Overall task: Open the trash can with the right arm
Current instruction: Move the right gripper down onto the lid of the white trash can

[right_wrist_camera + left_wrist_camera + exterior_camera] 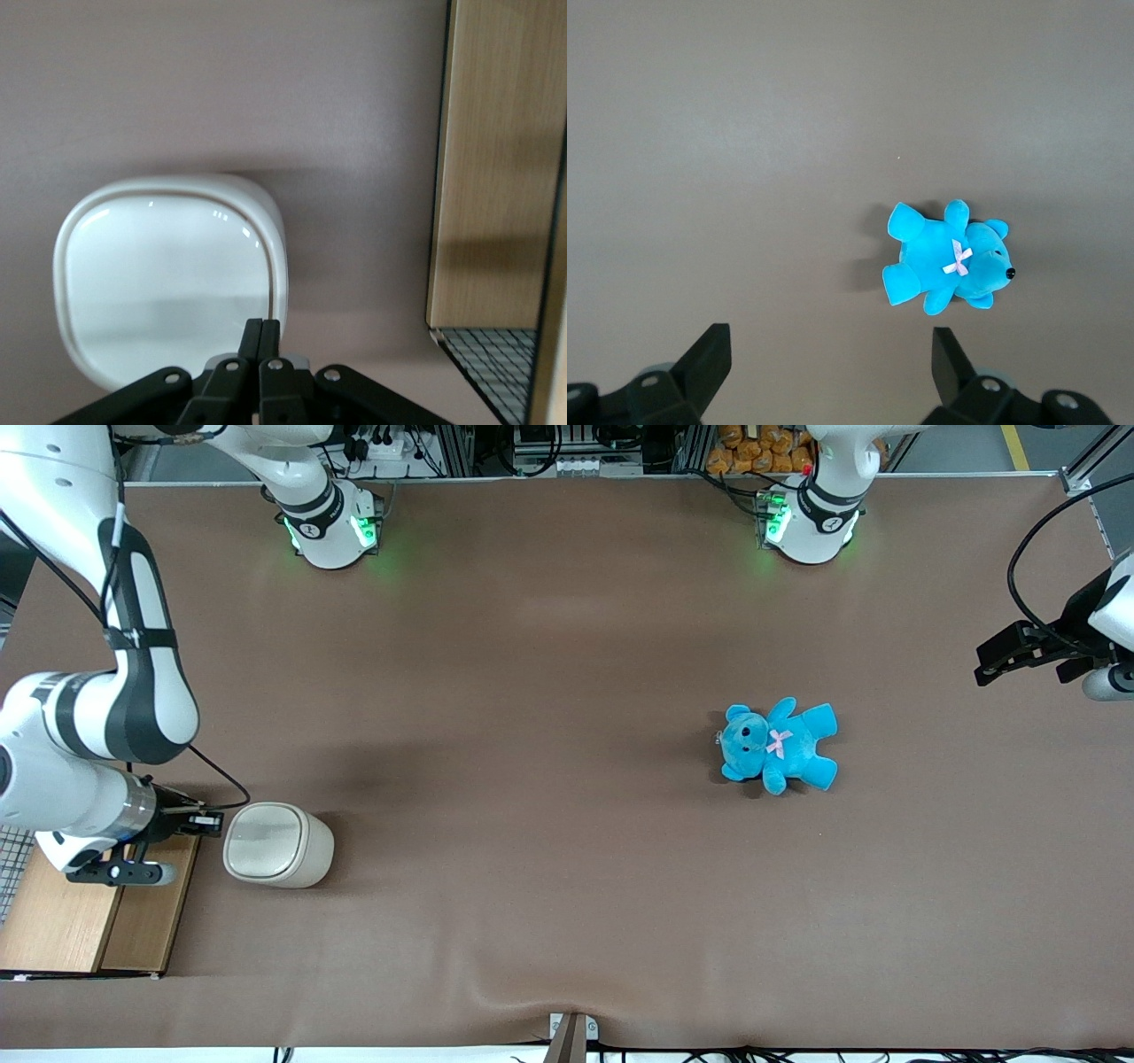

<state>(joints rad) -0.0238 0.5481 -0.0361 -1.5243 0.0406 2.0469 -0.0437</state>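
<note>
The black two-finger gripper (pixel 262 341) on the large white jointed right arm (pixel 133 682) has its fingers pressed together with nothing between them, and their tips sit over the edge of the lid of the small cream-white, rounded-square plastic trash can (pixel 277 845). In the front view the gripper (pixel 202 821) is just beside the trash can's rim, on the side toward the working arm's end of the table. The lid (pixel 168 283) lies flat and level in its rim, so the trash can is judged not yet opened. The trash can stands upright on the brown table covering (pixel 549 691), just beside the wooden-topped box with wire mesh (pixel 496 177). A bright blue plush teddy bear with a pink bow (pixel 778 745) lies well apart, toward the parked arm's end of the table. Risk assessment: the contact point is close to the lid's margin, so a downward press may slip off the rim onto the table. The trash can appears light; an off-centre push could tip it or slide it sideways. The wooden-topped box stands near the wrist and limits sideways clearance.
</note>
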